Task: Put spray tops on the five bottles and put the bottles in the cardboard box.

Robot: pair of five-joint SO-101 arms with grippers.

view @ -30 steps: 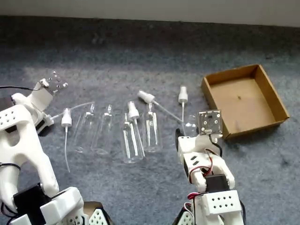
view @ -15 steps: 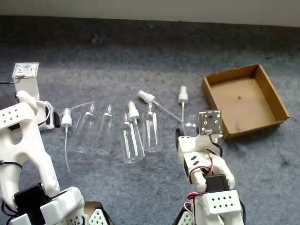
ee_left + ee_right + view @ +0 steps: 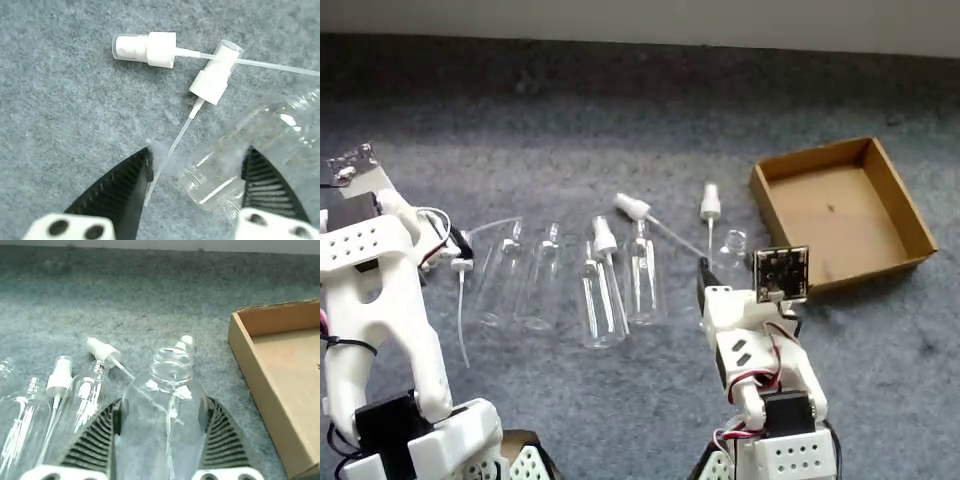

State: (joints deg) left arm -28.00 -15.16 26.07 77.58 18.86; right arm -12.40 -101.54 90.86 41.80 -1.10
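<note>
With right claw (image 3: 162, 412) clamped on one bottle (image 3: 170, 367) near the cardboard box (image 3: 775, 225), left claw (image 3: 197, 152) open in the air beside a lying bottle (image 3: 260, 145) at the carpet's (image 3: 620, 120) left edge, may pinch a spray top's (image 3: 212, 82) tube too.

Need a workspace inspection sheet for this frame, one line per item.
Surface: grey carpet.
Job's things: cardboard box empty; four bottles lying in a row; spray tops loose among them.
Clutter: nothing seen.
Grippers: left gripper open, fingers in the air beside the leftmost bottle; right gripper shut on a fifth bottle, mouth open.
Cables: red and white wires on the right arm; black cable beside the left arm.
Surroundings: pale wall behind the carpet.
</note>
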